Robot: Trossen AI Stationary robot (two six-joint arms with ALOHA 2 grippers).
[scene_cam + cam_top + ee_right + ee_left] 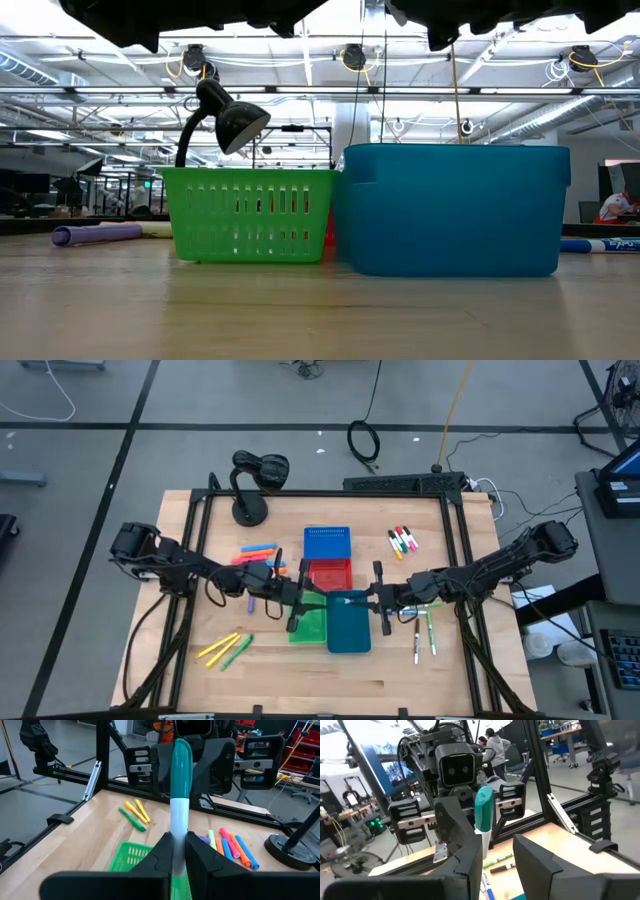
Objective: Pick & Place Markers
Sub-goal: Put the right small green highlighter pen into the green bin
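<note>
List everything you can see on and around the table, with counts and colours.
Table: one, wood.
Bins: four, mid-table; blue, red, green, teal.
Lamp: one, black, far edge.
Loose markers: orange, pink and blue group left of the bins; white-bodied group far right; two yellow, one green near left; white-bodied pair near right; one purple.
Teal-capped marker: one, white body, upright.
Person: at least one, in the room beyond.
Left gripper: jaws open, at the teal-capped marker.
Right gripper: jaws shut on it.
</note>
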